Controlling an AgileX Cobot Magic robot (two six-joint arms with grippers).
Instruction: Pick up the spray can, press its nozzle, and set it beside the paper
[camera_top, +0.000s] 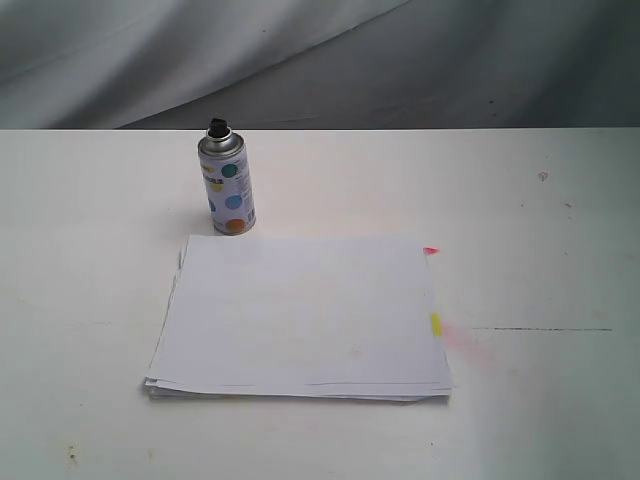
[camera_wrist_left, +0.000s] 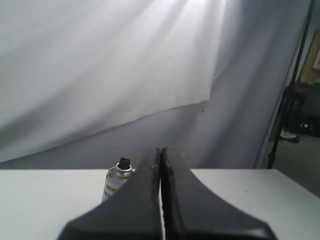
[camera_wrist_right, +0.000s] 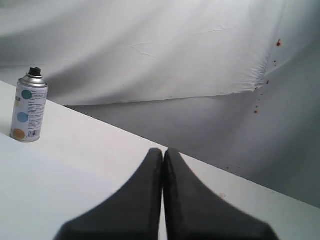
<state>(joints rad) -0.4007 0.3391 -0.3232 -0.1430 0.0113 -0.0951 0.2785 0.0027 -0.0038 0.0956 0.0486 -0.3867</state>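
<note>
Exterior view shows spray can (camera_top: 228, 188) upright just beside the paper (camera_top: 300, 315).

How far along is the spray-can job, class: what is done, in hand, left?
Done: nothing shows for certain; the spray can stands upright by the far edge of the paper. In hand: nothing, the left gripper and right gripper are both shut and empty. Left, probably: lifting the can, pressing its nozzle, setting it down.

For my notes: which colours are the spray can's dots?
The spray can shows teal, blue and orange dots; exterior view is clearest.
</note>
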